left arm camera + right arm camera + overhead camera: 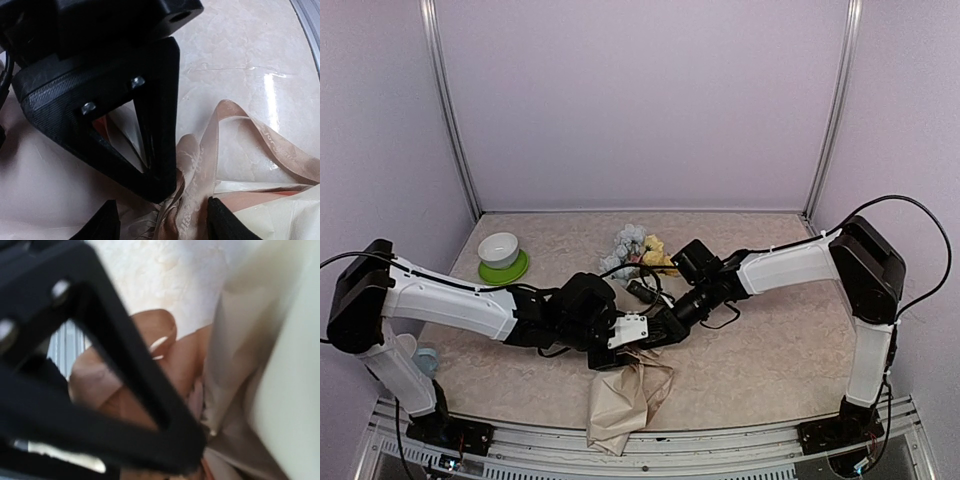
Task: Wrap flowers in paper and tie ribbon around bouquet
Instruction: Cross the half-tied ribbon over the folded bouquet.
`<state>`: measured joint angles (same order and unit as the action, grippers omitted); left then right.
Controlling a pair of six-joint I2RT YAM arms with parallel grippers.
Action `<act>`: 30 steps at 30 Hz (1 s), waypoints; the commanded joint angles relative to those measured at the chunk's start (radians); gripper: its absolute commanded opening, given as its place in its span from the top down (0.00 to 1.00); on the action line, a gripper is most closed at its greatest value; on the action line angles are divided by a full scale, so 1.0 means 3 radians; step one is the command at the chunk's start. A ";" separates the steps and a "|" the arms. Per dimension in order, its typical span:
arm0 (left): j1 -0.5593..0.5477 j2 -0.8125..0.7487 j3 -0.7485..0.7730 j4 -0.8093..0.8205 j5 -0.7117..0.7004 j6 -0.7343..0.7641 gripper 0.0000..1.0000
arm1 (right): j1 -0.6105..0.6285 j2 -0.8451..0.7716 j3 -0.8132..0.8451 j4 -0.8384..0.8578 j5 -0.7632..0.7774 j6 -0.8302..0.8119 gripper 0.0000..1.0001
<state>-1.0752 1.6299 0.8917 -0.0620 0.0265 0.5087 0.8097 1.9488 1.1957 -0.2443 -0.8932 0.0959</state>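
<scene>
The left pincer [165, 225] stands released, its fingers apart on either side of the ribbon [212, 145]. The right pincer [162, 194] is clenched, apparently nipping that ribbon where it bunches on the paper [625, 400]. From above, the bundle lies mid-surface [790, 350], with the flowers [638, 250] at 12 o'clock and the paper tail at 6 o'clock. The ribbon looks light, limp and slippery, so pinch it flat near the bunch; the paper would crumple easily.
</scene>
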 commanded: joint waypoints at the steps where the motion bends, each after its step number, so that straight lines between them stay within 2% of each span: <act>1: 0.0176 -0.0144 0.0104 -0.0084 0.0631 0.0024 0.39 | -0.0025 0.0013 -0.0046 0.0051 -0.0004 0.0038 1.00; 7: 0.0240 0.0195 0.0437 -0.0598 0.0627 0.0124 0.42 | -0.0025 0.0014 -0.0046 0.0085 -0.0015 0.0048 1.00; 12: 0.0245 0.0217 0.0450 -0.0617 0.0665 0.0205 0.46 | -0.0025 0.0035 -0.0037 0.0093 -0.0034 0.0043 1.00; 19: 0.0342 0.0096 0.0456 -0.0687 0.1030 0.0268 0.37 | -0.0025 0.0047 -0.0019 0.0101 -0.0034 0.0048 1.00; 30: 0.0209 0.0358 0.0549 -0.0715 0.0547 0.0247 0.56 | -0.0025 0.0026 -0.0046 0.0123 -0.0034 0.0057 1.00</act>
<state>-0.9977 1.7203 1.0370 -0.2779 0.2401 0.5751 0.8074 1.9488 1.1938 -0.2256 -0.8967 0.1066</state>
